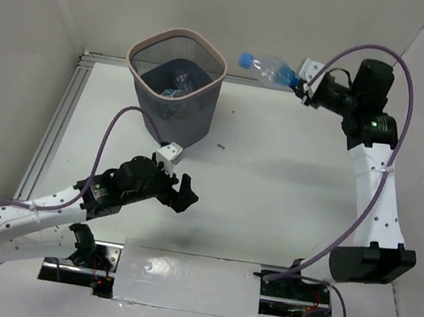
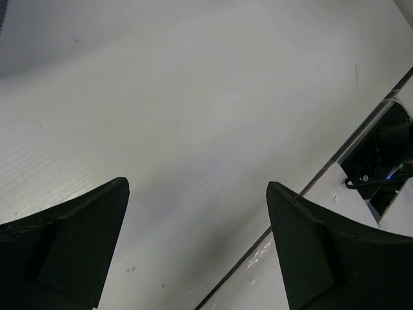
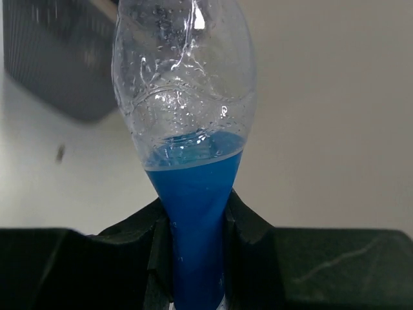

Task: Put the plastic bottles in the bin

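Observation:
My right gripper [image 1: 305, 86] is shut on a clear plastic bottle with blue liquid in it and a blue cap [image 1: 267, 67], held sideways in the air just right of the bin [image 1: 214, 62]. In the right wrist view the jaws squeeze the part of the bottle [image 3: 197, 213] filled with blue liquid, and the bin [image 3: 58, 64] shows blurred at the upper left. The dark mesh bin holds at least one clear bottle [image 1: 177, 85] at its bottom. My left gripper [image 1: 182, 192] is open and empty, low over bare table [image 2: 193, 129] in front of the bin.
White walls close in the table at the back and sides. An aluminium rail [image 1: 59, 119] runs along the left edge. A white taped plate [image 1: 186, 281] and cable slots lie between the arm bases. A small dark speck [image 1: 220, 145] lies right of the bin.

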